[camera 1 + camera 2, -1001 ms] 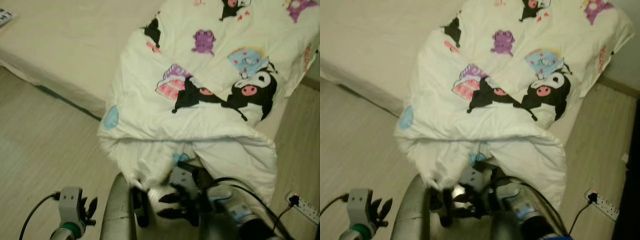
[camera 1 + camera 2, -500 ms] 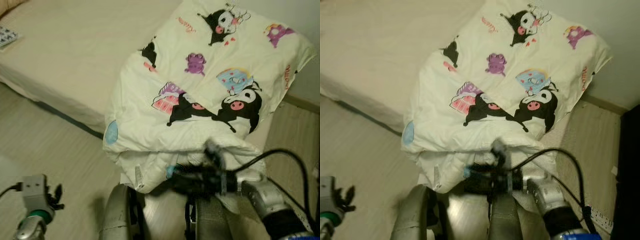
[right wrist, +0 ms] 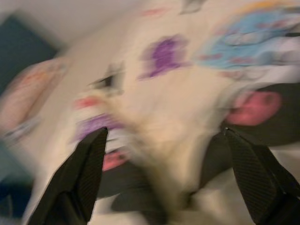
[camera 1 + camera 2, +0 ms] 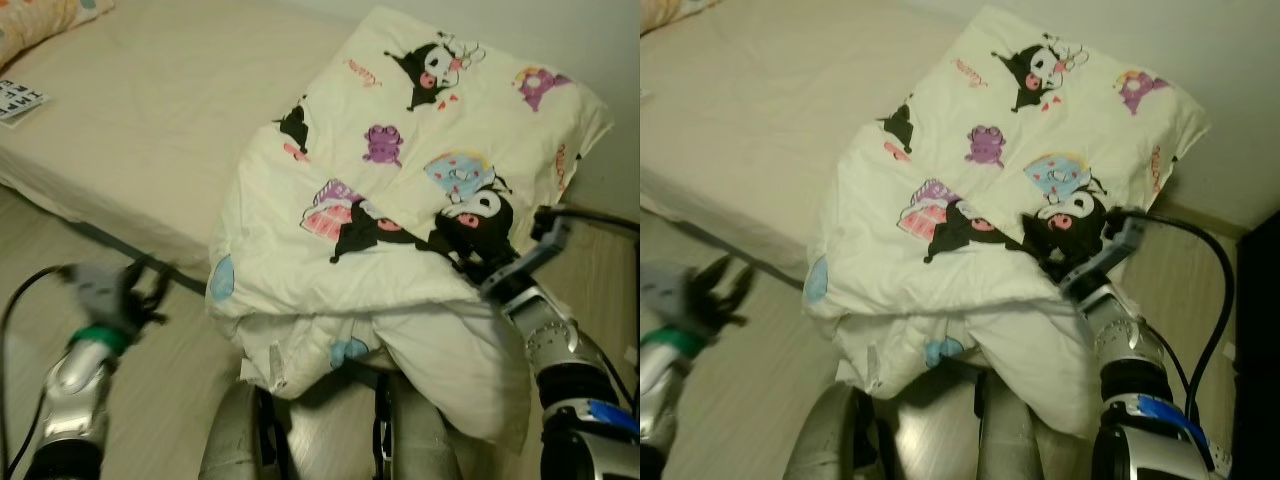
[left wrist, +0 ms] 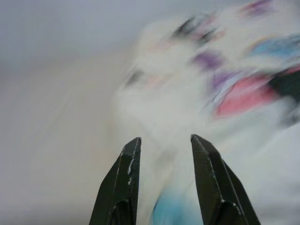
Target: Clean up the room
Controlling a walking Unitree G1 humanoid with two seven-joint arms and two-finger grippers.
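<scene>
A cream duvet [image 4: 400,180] printed with cartoon characters lies bunched at the foot of the bed [image 4: 150,130], and its lower fold hangs over the bed's edge toward my legs. My right gripper [image 4: 470,258] is raised over the duvet's near right part, by a black character print. It is open, its fingers [image 3: 79,178] spread wide with the fabric just beyond them. My left gripper [image 4: 140,290] is blurred. It is lifted over the floor beside the bed's edge, left of the duvet. It is open [image 5: 165,138] and holds nothing.
A printed paper [image 4: 20,100] and a patterned pillow [image 4: 40,18] lie at the bed's far left. My own legs [image 4: 240,440] stand on the wood floor under the duvet's hanging fold. A dark piece of furniture [image 4: 1262,330] borders the right side.
Both arms have risen. The right gripper went from under the hanging fold up and right onto the duvet. The left gripper lifted toward the bed's side. The camera tilted up.
</scene>
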